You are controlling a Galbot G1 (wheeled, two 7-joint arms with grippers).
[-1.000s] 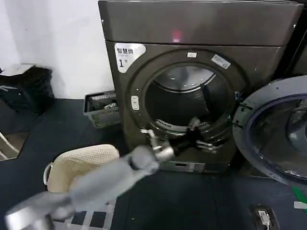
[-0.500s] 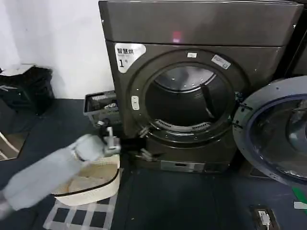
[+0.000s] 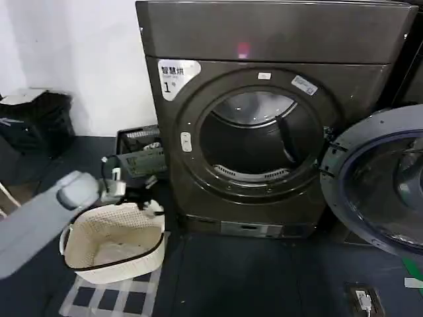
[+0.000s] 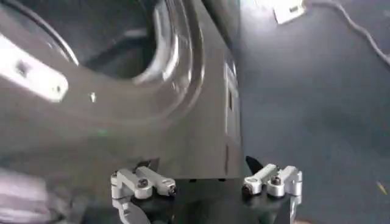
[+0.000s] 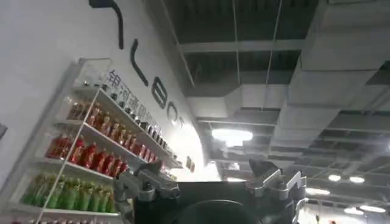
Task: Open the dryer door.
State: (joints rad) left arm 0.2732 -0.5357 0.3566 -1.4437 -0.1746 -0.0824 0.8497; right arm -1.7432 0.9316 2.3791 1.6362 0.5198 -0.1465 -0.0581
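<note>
In the head view the dryer door point(image 3: 380, 181) stands swung wide open at the right of the dryer point(image 3: 264, 119), while the left gripper point(image 3: 142, 198) has drawn back left from the drum opening to above the cream laundry basket point(image 3: 112, 244). The left wrist view shows its jaws spread apart and empty beside the dryer's lower front. In the right wrist view the right gripper point(image 5: 210, 182) points up at the ceiling, jaws apart, holding nothing.

Your head view looks down at the dryer point(image 3: 264, 119) front. Your left wrist view sits close beside the dryer point(image 4: 152, 103), sharing it. Your right wrist view faces the ceiling point(image 5: 274, 55).

left arm point(image 3: 46, 214): smooth grey shell | left gripper point(image 4: 207, 182): silver links, black screws, seemingly black body
</note>
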